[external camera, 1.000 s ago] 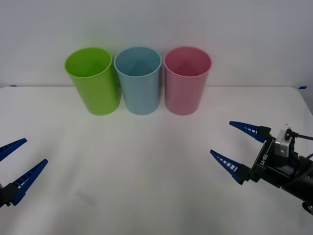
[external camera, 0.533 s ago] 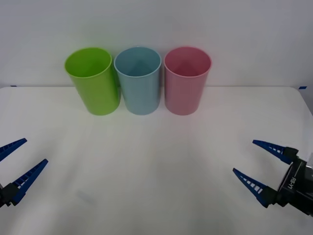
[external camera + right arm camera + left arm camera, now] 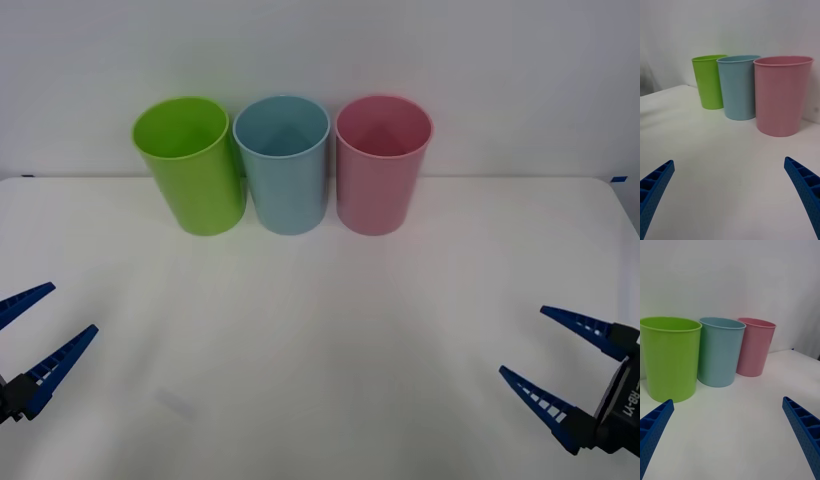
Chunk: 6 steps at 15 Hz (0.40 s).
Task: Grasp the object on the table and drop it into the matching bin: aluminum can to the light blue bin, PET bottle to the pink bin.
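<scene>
Three cup-shaped bins stand in a row at the far edge of the white desk (image 3: 320, 330): a lime green cup (image 3: 190, 165) on the robot's left, the light blue bin (image 3: 284, 165) in the middle, and the pink bin (image 3: 382, 165) on the right. All three are upright and set close together; whether their walls touch cannot be told.

The left gripper (image 3: 28, 342) is held well above the near left corner of the desk, fingers spread apart and holding nothing. The right gripper (image 3: 572, 368) is held well above the near right corner, fingers likewise spread and empty. Both point toward the bins and are well apart from them. In the right wrist view the pink bin (image 3: 782, 95) is nearest, then the light blue bin (image 3: 738, 87), then the lime green cup (image 3: 709, 80).

Location of the aluminum can: it is not on the open desk surface between the grippers and the bins. The visible upper inner walls of the bins show no can, but their bottoms are hidden, so its position cannot be confirmed.

Task status, as a judgement: with both grippers empty and pulled in at the near corners, either the can lies inside a bin and the drop is complete, or no object has been presented. No grasp is in hand.
</scene>
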Available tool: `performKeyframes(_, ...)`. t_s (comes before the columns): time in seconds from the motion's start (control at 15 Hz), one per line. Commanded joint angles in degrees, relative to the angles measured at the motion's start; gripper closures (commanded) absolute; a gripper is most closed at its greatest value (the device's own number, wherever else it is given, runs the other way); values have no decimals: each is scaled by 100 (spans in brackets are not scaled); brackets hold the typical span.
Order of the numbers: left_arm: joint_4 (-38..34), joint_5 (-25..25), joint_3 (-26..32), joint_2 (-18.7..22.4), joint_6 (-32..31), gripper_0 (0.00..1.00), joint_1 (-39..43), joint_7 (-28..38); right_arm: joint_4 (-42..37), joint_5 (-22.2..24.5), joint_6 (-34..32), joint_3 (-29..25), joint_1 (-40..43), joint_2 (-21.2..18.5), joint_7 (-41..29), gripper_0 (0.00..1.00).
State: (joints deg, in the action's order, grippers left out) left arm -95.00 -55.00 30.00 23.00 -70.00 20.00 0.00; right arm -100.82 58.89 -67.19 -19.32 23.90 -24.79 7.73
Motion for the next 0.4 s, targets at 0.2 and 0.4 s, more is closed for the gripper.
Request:
performKeyframes(0.2,0,0,0,0,0,0,0,0,1,-9,-13,-89,26,0,36,0)
performKeyframes(0.4,0,0,0,0,0,0,0,0,1,-9,-13,-89,35,0,36,0)
